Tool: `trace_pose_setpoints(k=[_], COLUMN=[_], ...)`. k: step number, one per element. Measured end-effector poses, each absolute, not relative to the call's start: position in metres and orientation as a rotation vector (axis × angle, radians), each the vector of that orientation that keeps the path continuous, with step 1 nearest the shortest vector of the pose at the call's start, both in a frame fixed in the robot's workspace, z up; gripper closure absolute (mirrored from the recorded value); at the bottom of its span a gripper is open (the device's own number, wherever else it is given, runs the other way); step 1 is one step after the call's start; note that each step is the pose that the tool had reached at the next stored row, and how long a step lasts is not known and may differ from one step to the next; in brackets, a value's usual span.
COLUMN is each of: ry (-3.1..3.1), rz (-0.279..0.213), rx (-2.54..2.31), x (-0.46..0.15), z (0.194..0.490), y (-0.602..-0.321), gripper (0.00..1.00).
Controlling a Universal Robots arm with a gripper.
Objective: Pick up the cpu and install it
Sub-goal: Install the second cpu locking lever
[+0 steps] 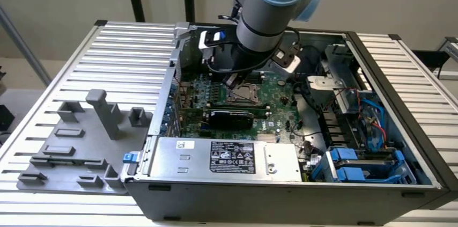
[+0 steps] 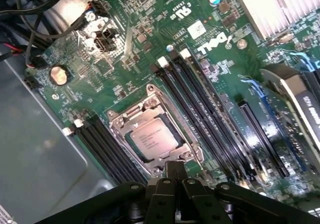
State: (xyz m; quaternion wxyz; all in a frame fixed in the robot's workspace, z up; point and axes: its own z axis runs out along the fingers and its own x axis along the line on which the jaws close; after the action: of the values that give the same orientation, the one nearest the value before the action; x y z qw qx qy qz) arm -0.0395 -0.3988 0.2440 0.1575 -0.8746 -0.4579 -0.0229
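Arm [image 1: 261,17] reaching steeply downward, gripper [image 2: 175,171] closed (fingers together), holding nothing

high exterior view, close wrist view, shared motherboard [image 1: 243,103]

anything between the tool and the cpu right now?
Nothing loose. In the wrist view the shut tool hangs by the near edge of the cpu, which lies in its socket; just the socket's metal frame lies between them.

White "DELL" logo on green mobo [image 2: 215,44]; other print too small to read.
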Motion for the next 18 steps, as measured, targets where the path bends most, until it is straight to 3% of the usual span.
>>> trace_pose_setpoints(k=[8,18], ry=[-1.31,-1.312], rz=[-0.065,-0.076], rx=[-2.502,-2.506], x=[-0.051,-0.06], z=[0.245,0.234], y=[-0.413,-0.411], gripper=[0.88,0.88])
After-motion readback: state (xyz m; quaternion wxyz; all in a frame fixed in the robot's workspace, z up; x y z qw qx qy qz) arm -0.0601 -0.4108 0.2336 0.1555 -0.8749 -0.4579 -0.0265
